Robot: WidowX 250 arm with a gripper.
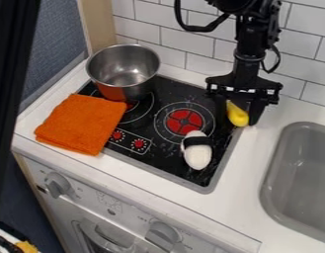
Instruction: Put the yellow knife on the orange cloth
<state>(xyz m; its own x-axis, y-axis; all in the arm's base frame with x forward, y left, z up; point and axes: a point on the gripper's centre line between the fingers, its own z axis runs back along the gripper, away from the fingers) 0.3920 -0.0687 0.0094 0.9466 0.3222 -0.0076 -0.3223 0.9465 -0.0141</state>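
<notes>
Yellow knife (238, 116), smooth, rounded wide end low, narrower toward the top, is at the right edge of the glossy black stovetop (142, 130). Not on the cloth. Black two-finger gripper (239, 111), hard angular parts, hangs down right at the knife; can't tell whether it is spread or pinching it. Orange cloth (81, 123), fuzzy towel-like pile, folded to a thick rough square, lies left of the stovetop, overlapping its left edge. Shiny round metal pot (123, 71), deep curved wall, rolled rim, orange reflection low on its side, at the stovetop's back-left corner. White oval toy (197, 150), soft-looking, dark band around it, lies on the stovetop, front right part. Gray sink (301, 180), rounded corners, right of the stovetop. White rectangular tiles (186, 41), behind the stovetop. White front panel (125, 202), round gray knobs, below the stovetop's front.
</notes>
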